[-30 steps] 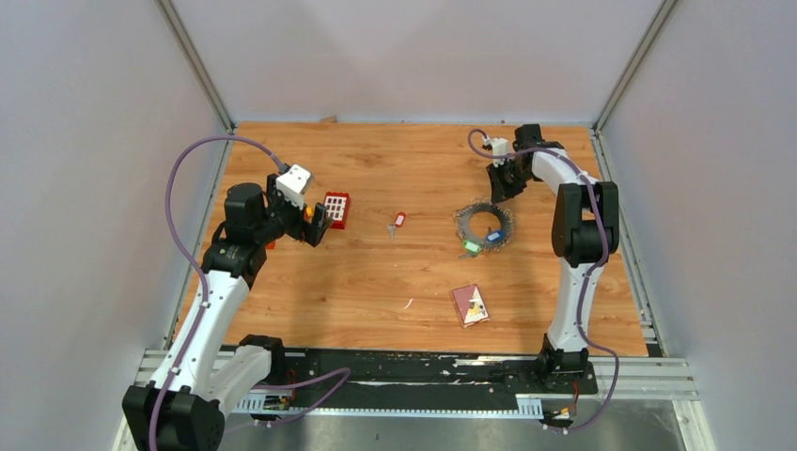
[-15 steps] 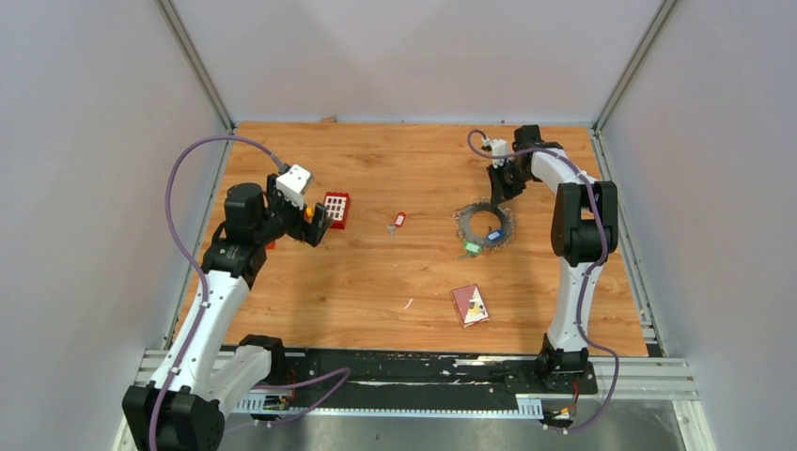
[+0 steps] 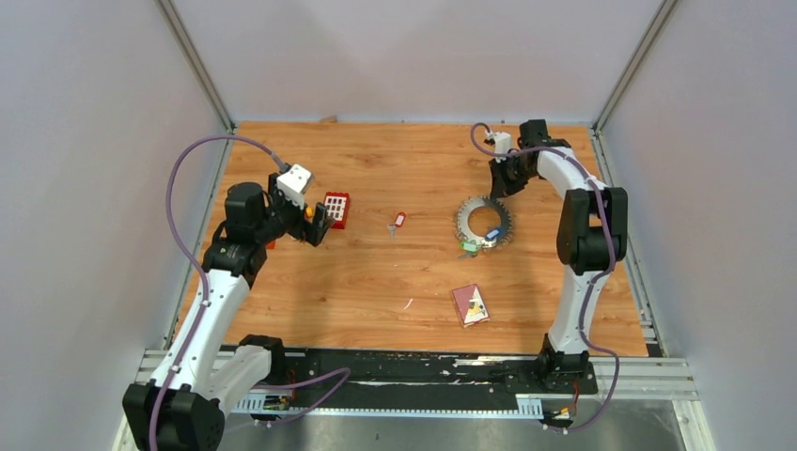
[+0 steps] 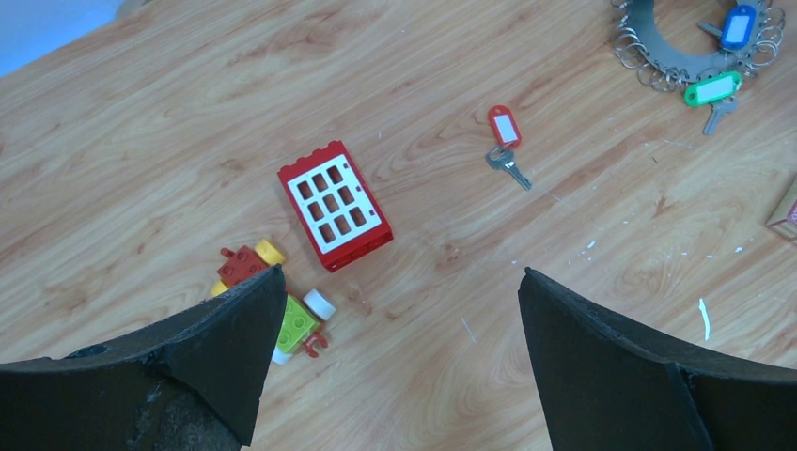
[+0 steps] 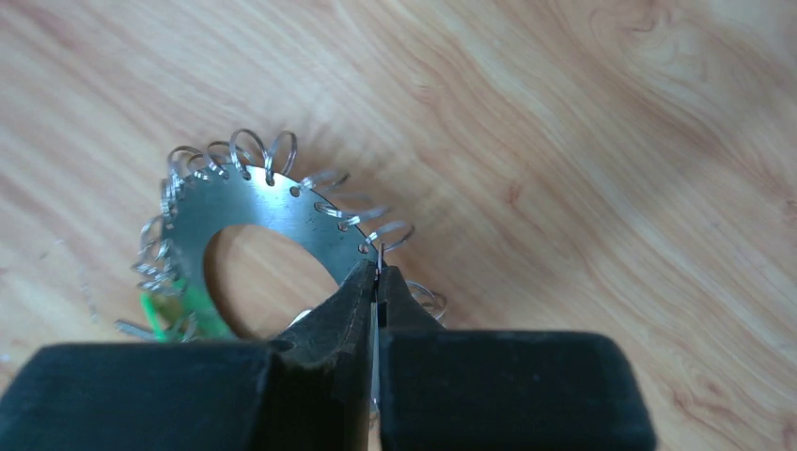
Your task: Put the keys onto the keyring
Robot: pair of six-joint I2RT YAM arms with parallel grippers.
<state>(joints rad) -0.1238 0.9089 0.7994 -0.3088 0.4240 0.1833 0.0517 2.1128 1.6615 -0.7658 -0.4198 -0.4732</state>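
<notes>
The keyring [image 3: 481,214] is a grey metal ring with wire loops round its rim, right of centre on the wooden table. My right gripper [image 3: 499,187] is shut on its far rim; the right wrist view shows the thin rim pinched between the jaws [image 5: 378,272], with the keyring [image 5: 216,202] tilted ahead of them. A blue-tagged key [image 3: 492,234] and a green-tagged key [image 3: 470,246] hang at its near edge. A red-tagged key [image 3: 398,220] lies loose at mid-table, and the left wrist view shows it [image 4: 505,127] too. My left gripper [image 3: 318,225] hangs open and holds nothing [image 4: 399,277].
A red block with white squares [image 3: 335,209] lies just right of the left gripper. Small toy bricks [image 4: 273,301] sit under the left fingertip. A maroon card [image 3: 470,303] lies near the front. Grey walls enclose the table on three sides.
The right jaws have closed fully on the keyring's far rim and drawn back a little, tipping the ring up. The left arm has not moved.
</notes>
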